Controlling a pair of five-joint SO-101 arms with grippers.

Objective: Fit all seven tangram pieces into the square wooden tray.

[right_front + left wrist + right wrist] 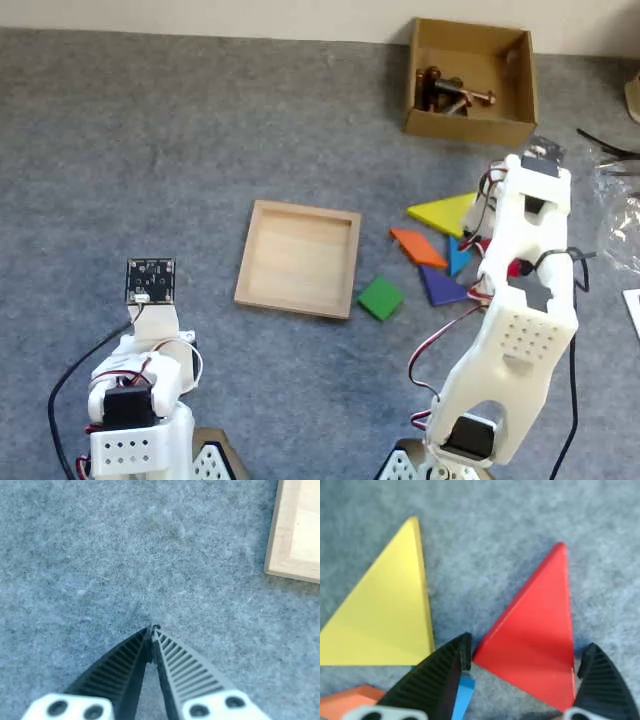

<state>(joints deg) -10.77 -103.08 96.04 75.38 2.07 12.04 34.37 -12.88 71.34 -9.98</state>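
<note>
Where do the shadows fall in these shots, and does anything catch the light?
High view: soft, even light, a faint shadow along the near edge of the wooden tray, and clear plastic glinting at the side. Right wrist view: the red triangle and the yellow triangle throw no clear shadow on the carpet between them. Left wrist view: tray rim brightly lit, and no hard shadow at the left gripper.

Bright, even light throughout, casting only soft, faint shadows.
</note>
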